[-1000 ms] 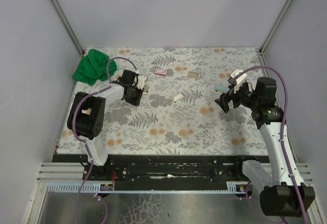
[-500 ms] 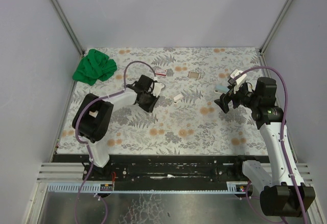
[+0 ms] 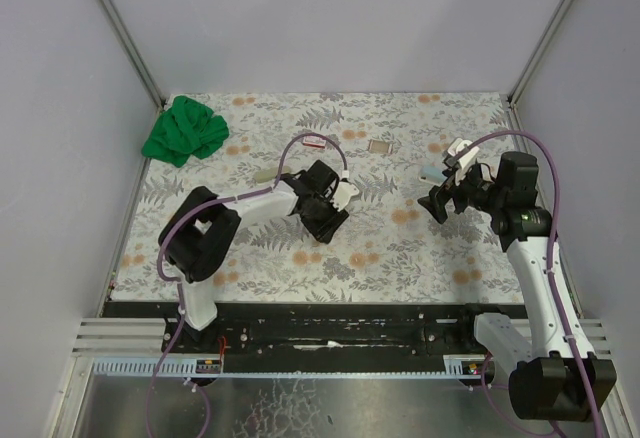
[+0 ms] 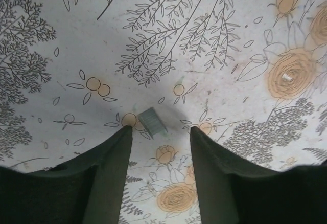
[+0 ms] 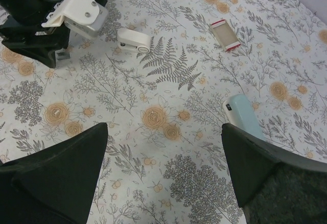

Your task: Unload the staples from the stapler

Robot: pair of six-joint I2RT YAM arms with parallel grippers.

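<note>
Look between the fingers of your left gripper (image 4: 159, 134). The jaws stand parted with nothing between them, and the staples (image 4: 152, 121) lie flat on the flowered table (image 4: 230, 55) just beyond the tips, touching neither finger. They are a short silvery-grey strip, and lying loose on the cloth suggests the unloading itself is done or very nearly so. The small white stapler (image 5: 134, 40) lies on its side just beside that gripper, but the staples fit having been drawn from the olive-green stapler, where that gripper was before. I cannot see into its magazine, so treat that as a judgement. The left arm reaches low and long from its base at the near-left corner, slanting in toward the middle of the table. The wrist is pitched down so the fingers point almost straight at the cloth. From above, the gripper hides the strip, so trust the wrist view for where it sits. Your right gripper (image 5: 164, 132) hangs spread to its widest and grips nothing. It is held up off the table on a raised, bent arm at the right, well apart from the work. The pale blue stapler (image 5: 244, 117) lies just below it, probably parked there to keep out of the left arm's way.
</note>
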